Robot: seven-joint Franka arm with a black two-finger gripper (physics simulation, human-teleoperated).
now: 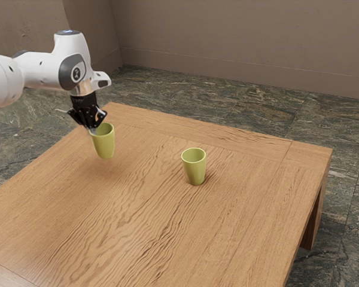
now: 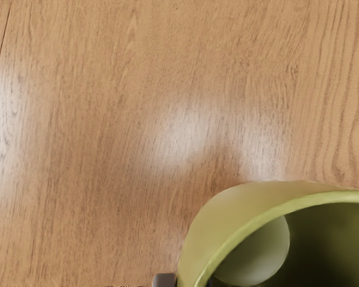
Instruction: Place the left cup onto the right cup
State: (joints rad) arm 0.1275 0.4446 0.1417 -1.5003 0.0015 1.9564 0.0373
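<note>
Pinching the left cup (image 1: 103,142) by its rim with the tool (image 1: 93,125), mouth up and slightly tilted, seemingly just clear of the tabletop (image 1: 137,221). From the wrist, looking down past that green rim onto pale wood grain. Farther toward the exterior view's right, well apart, standing upright on the wood: the right cup (image 1: 194,167), same green, mouth open. Beyond, dark stone floor (image 1: 227,101) and a plain wall (image 1: 239,36).
</note>
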